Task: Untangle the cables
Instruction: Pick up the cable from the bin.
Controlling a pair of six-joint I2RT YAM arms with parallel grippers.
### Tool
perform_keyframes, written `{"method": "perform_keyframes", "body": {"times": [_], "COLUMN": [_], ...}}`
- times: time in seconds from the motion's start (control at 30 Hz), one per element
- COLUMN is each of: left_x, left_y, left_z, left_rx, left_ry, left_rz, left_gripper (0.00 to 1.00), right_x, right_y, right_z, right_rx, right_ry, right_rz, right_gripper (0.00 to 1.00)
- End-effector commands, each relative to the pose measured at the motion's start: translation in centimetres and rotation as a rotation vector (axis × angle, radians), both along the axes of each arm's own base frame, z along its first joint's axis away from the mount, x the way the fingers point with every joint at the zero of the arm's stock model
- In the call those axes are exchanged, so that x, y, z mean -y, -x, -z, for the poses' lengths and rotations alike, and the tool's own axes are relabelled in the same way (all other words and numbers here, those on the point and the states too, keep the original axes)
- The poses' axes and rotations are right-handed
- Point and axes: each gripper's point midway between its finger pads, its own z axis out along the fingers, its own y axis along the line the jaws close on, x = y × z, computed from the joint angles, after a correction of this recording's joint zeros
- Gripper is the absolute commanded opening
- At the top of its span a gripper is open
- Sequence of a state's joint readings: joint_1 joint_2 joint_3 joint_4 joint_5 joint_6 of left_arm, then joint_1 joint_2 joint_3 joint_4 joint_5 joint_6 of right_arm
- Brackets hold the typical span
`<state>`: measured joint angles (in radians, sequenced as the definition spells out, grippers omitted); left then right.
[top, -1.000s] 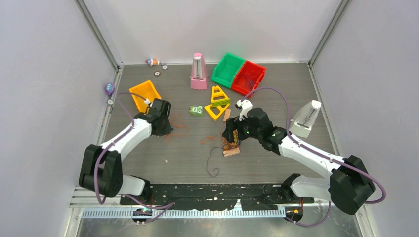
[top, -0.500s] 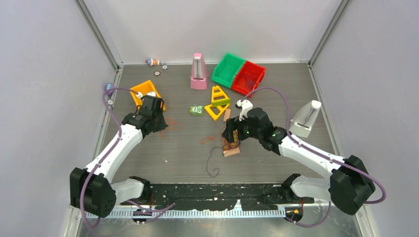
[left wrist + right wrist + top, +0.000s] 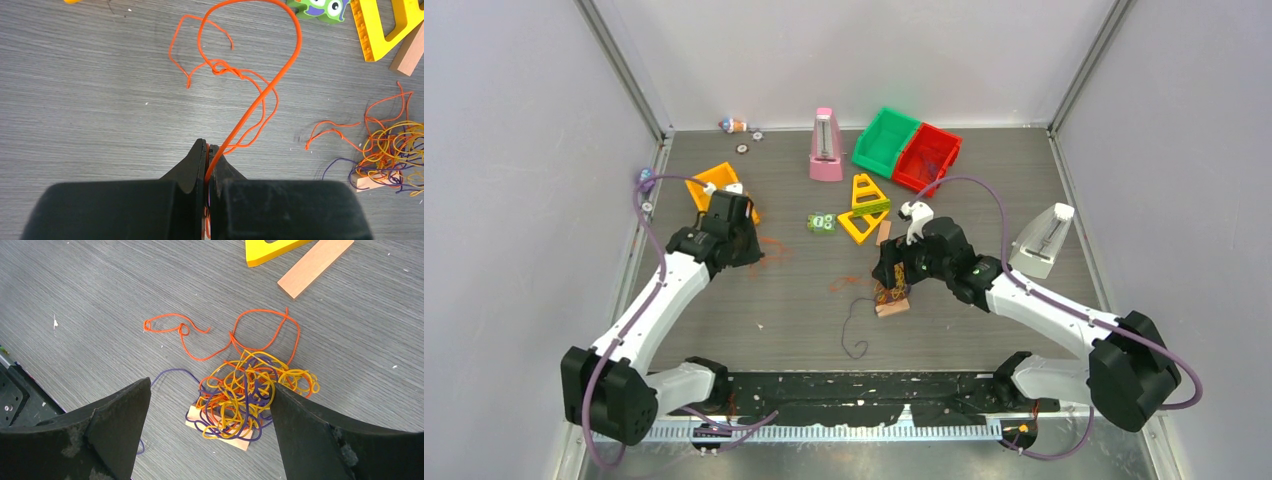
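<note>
Retreated left gripper [image 3: 208, 148]; orange cable [image 3: 298, 37] pinch visible wrist-only

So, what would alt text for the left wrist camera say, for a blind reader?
A black pincer shut on a thick orange cable that loops away over a grey table. Thinner orange strands knot inside the loop; a multicoloured tangle lies at right.

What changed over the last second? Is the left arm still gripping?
The left fingers, shut on an orange cable, moved up, lifting the cable along. Nothing was let go. The right fingers stayed open over the tangle; the other items didn't move.
</note>
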<state>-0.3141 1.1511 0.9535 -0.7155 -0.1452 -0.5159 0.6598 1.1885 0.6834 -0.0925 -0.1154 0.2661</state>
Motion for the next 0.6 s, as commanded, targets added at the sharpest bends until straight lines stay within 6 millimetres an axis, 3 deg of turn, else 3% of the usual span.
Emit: {"method": "perform_keyframes", "body": {"times": [0.0,0.2,0.5,0.57], "left_x": [1.0,0.6,-0.5,-0.5], "left_y": [-1.1,-2.7,-6.7,-7.2], "left_z": [0.4,2.7,3.8,4.5], "left_rx": [0.001,-0.018,-0.056,-0.085], "left_ry": [0.019,-0.025,-0.152,-0.168], "left_rz": [0.037,0.003,-0.053,-0.051], "left_gripper": [0.03,0.0,0.0,0.11], "right_x": [-1.2,-1.1,-0.9,-0.9], "right_y": [-1.0,-0.8,-0.7,-0.7], "right_z": [-2.2,-2.4,-2.6,-2.7], "right_rx": [0.045,0.048,0.051,0.053], "right_ry": [-0.048,-0.053,-0.053,-0.053], "right_rz": [-0.016,-0.014,-0.012,-0.012], "right_gripper": [0.93,0.93,0.93,0.93]}}
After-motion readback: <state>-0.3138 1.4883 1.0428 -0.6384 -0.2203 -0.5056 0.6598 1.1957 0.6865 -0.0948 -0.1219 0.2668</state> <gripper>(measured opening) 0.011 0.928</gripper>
